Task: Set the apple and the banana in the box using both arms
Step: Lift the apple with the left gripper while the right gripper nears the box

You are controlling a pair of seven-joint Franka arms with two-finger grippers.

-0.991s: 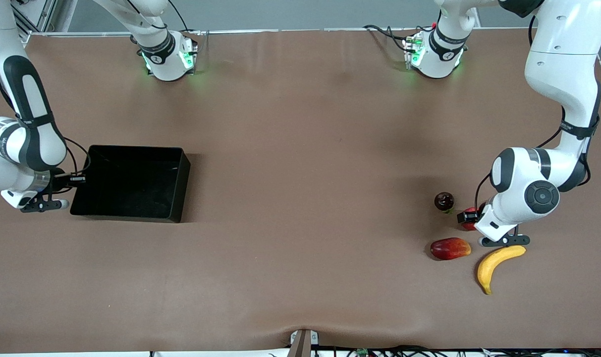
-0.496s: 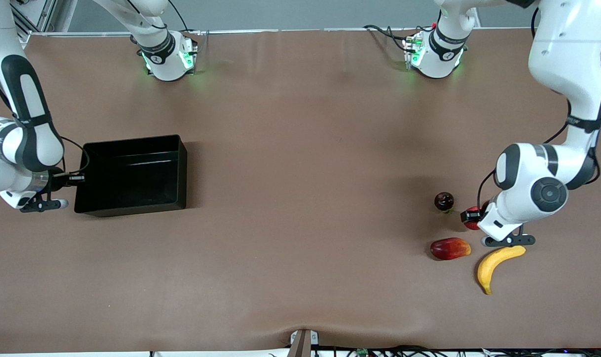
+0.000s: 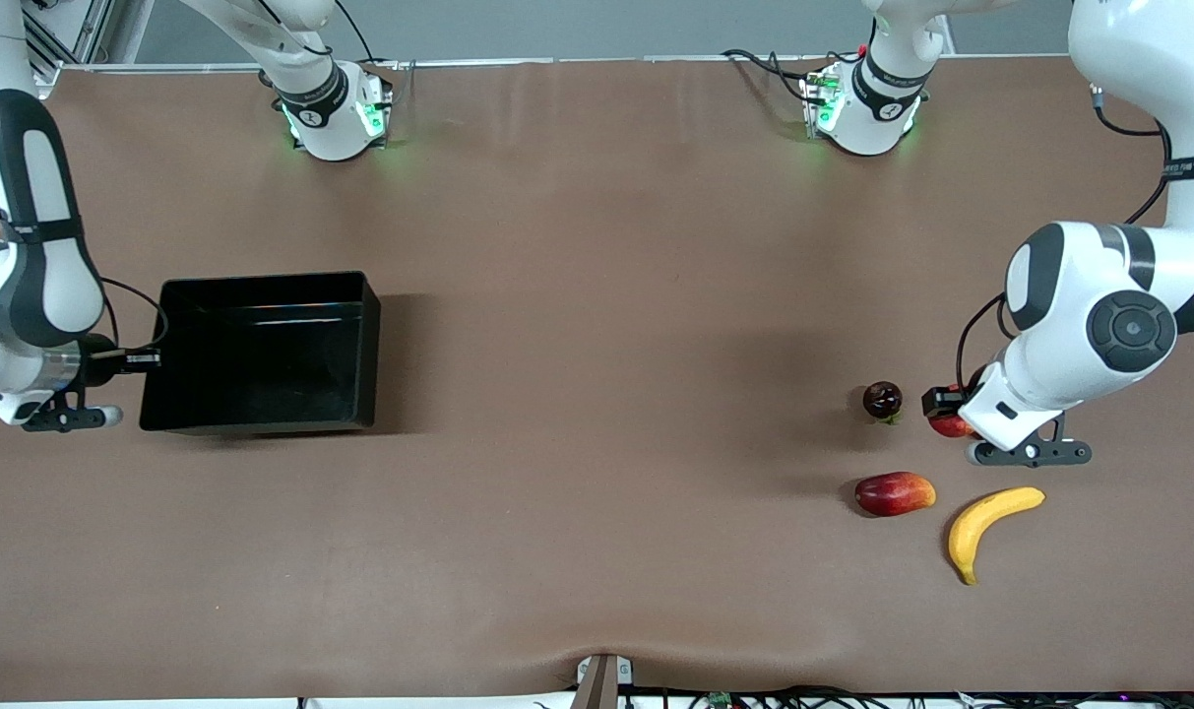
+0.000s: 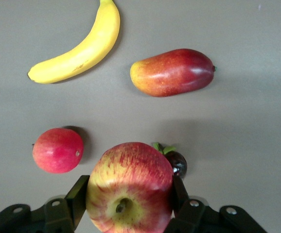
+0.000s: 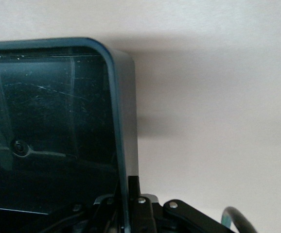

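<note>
My left gripper (image 3: 951,418) is shut on the red and yellow streaked apple (image 4: 130,187) and holds it above the table, over the group of fruits. In the front view the left hand hides most of the apple. The yellow banana (image 3: 985,527) lies on the table nearest the front camera and also shows in the left wrist view (image 4: 79,48). My right gripper (image 3: 132,362) is shut on the end wall of the black box (image 3: 262,280). In the right wrist view its fingers (image 5: 141,194) clamp that wall (image 5: 114,97). The box is empty.
A dark-red elongated fruit with an orange tip (image 3: 895,493) lies beside the banana. A small dark round fruit (image 3: 882,399) and a pinkish-red round fruit (image 4: 58,150) lie on the table below the held apple. The brown table stretches bare between box and fruits.
My left gripper has risen with the apple and moved toward the robots' bases. My right gripper has shifted and turned the box, which now sits squarer to the table edge.
</note>
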